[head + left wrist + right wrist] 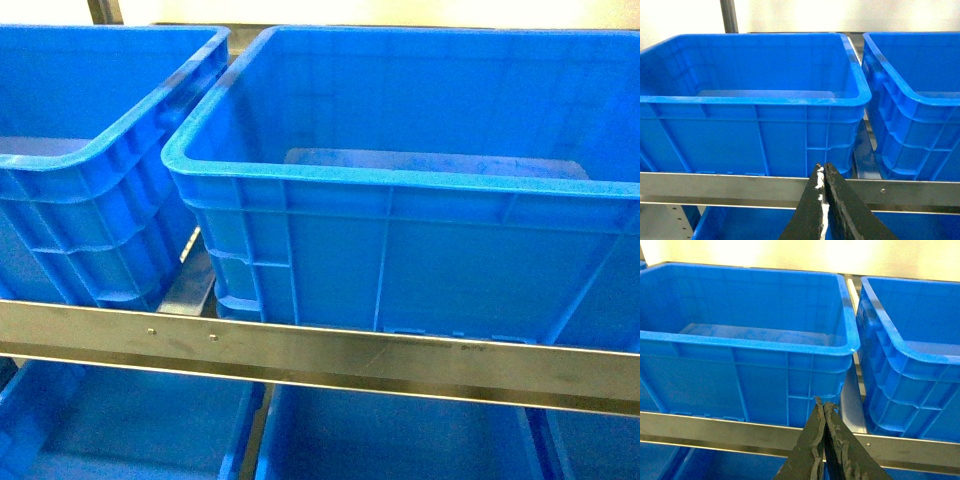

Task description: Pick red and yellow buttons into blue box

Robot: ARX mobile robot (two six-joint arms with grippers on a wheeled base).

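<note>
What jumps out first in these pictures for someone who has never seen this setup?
Big blue boxes fill nearly everything, standing side by side on a shelf behind a metal rail, with more blue below. In each wrist view, a black gripper pokes up at the bottom, left and right, both pinched shut. No buttons show anywhere.

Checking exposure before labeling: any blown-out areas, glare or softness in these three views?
Head view: wall strip at top clipped white, metal rail shows streaky glare, bins soft. Left wrist view: wall behind the blue bin overexposed; left tool dark, shut. Right wrist view: same blown wall; right tool near-black, shut.
</note>
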